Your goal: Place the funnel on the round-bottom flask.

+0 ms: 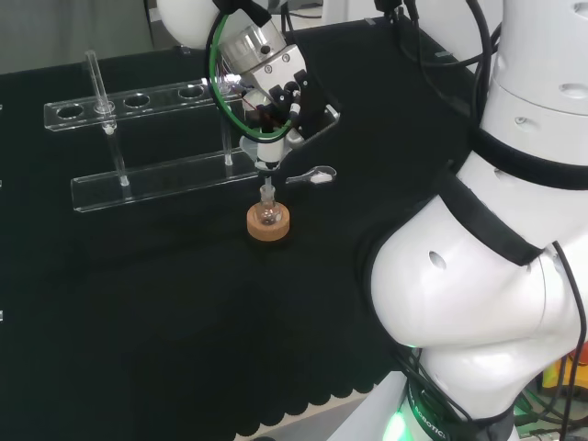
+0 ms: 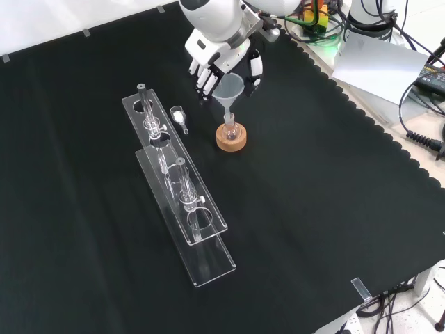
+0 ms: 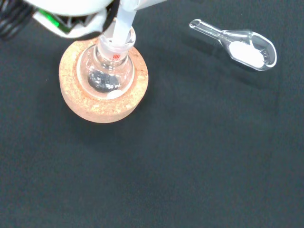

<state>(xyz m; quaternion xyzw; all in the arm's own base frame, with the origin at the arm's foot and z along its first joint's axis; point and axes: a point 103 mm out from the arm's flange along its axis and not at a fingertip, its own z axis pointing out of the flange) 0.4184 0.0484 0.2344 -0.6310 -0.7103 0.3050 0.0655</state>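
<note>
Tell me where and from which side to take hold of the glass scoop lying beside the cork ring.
Judging from the front view, take the glass scoop by its narrow stem, coming from above. It lies flat on the cloth with white powder in its bowl, so keep it level. The test-tube rack crowds one side and the flask the other.

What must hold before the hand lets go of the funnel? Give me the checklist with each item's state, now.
1. Funnel stem inside the round-bottom flask neck: ok; the wrist view shows the stem entering the neck.
2. Flask seated upright in the cork ring: ok.
3. Funnel upright over the flask: ok in the front view.
4. Stem fully bottomed in the neck: cannot tell.
5. Hand fingers curled round the funnel's cone: ok, so the funnel is not yet released.
6. Glass scoop with white powder lying apart from the ring: ok.
</note>
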